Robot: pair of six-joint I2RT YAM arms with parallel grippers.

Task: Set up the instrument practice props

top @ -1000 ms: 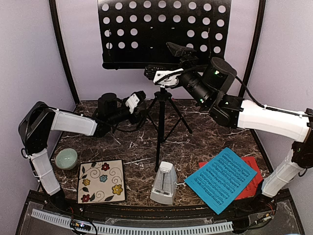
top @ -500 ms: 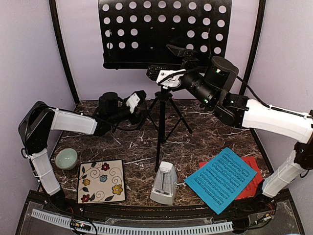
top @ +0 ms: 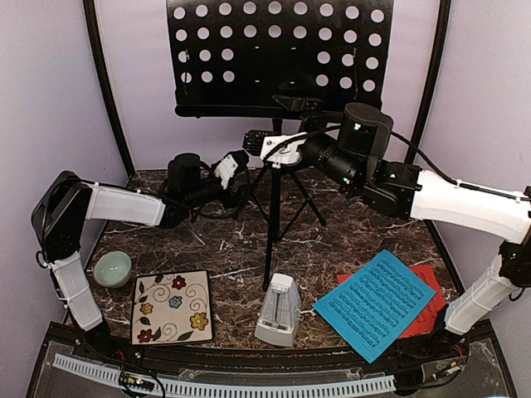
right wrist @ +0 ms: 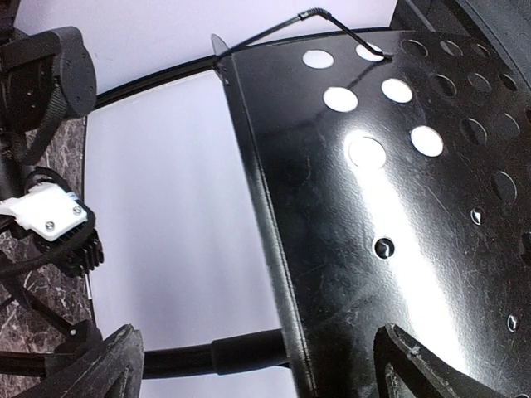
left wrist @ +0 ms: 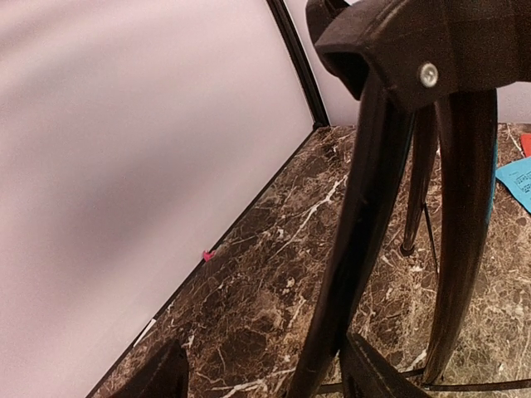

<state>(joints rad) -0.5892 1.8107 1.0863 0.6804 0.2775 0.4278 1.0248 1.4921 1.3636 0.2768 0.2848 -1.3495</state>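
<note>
- Currently the left gripper point(left wrist: 265, 373) has its 2 fingers point(left wrist: 170, 373) spread either side of 1 tripod leg point(left wrist: 357, 207), low on the stand. The leg runs close to 1 finger, but we see no pinch.
- Right gripper point(right wrist: 257, 365) is likewise spread wide, with the bottom lip of the perforated desk point(right wrist: 398, 207) between its jaws and nothing clamped.
- Music stand point(top: 287, 42) is upright at the back of the table point(top: 232, 249), its desk high against the rear wall.
- Handling, our judgement: stiff metal, top-heavy, joints liable to swing. We would hold the centre pole or a leg, not the thin, slick desk edge.
- Metronome point(top: 278, 311) sits near the front edge, just beside the stand's front foot. It looks rigid, light and tippy, so we would grip across the narrow upper body.
- Blue sheet point(top: 373, 303) lies over the red sheet point(top: 427, 286), front right. Both are limp and flat, and a corner looks the easiest pinch.
</note>
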